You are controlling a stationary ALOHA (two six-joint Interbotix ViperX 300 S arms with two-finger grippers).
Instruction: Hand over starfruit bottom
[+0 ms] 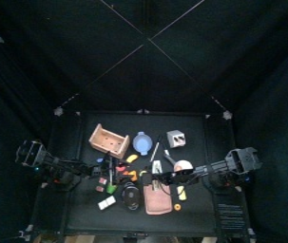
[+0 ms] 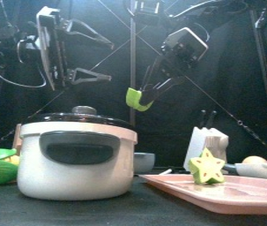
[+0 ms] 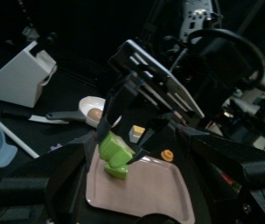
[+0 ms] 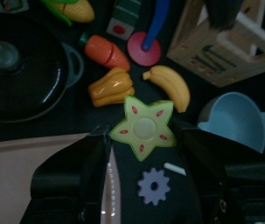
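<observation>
Top view: both my arms reach in over the middle of the table (image 1: 76, 204), the left from its left edge and the right from its right edge, and come towards each other behind the pink tray (image 1: 154, 205); the parts are too small here to judge any grip. Front view: my right gripper (image 2: 145, 93) hangs high above the table, clamped on the green starfruit bottom (image 2: 138, 98), which is clear of everything below. My left gripper (image 2: 55, 75) is raised to the left of it, well apart and above the pot (image 2: 77, 159). The other starfruit half (image 2: 206, 165) stands upright near the tray's left edge. Left wrist view: my own left jaws stand wide apart and empty, and they face the right gripper and the green piece it carries above the table. Right wrist view: the star-shaped piece sits between my right jaws, gripped at its sides, above the table where a banana (image 4: 167, 85) and a blue bowl (image 4: 237, 121) lie. Judgement: the pick-up is done and the transfer is in hand but not yet made. The next move calls for bringing the open left jaws around a free part of the piece and closing firmly. Only then should the right grip let go. Little of the piece is exposed, so poor alignment risks a drop.
</observation>
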